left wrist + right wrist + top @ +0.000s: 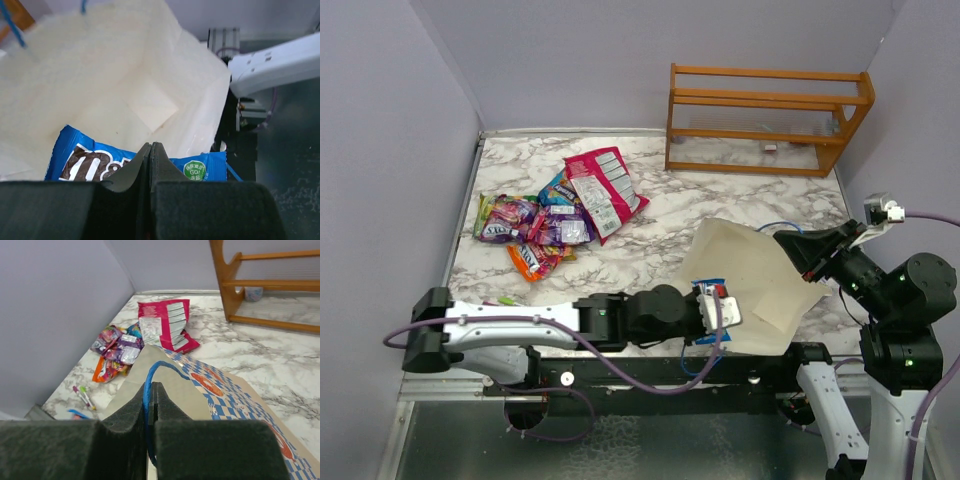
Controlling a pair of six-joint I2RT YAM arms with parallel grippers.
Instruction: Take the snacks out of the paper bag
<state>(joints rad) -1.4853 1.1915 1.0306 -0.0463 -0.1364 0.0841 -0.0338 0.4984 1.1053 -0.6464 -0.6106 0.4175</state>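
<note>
Left wrist view: left gripper (151, 148) pinched tight on blue packet (80, 162) at paper bag (100, 65) mouth. Right gripper (151, 388) clamps blue cord handle (161, 365); snack pile (550, 215) on table (720, 200).

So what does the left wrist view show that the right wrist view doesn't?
Only the left wrist: the blue M&M's packet pinched in the left gripper, seen against the cream inside of the paper bag, with the right arm's white link beyond.
Only the right wrist: the snack pile, red-pink packet, pens, the bag's chequered outside, and the right gripper shut on a blue cord handle.
Both: the bag, its blue cord and the orange wooden rack.
</note>
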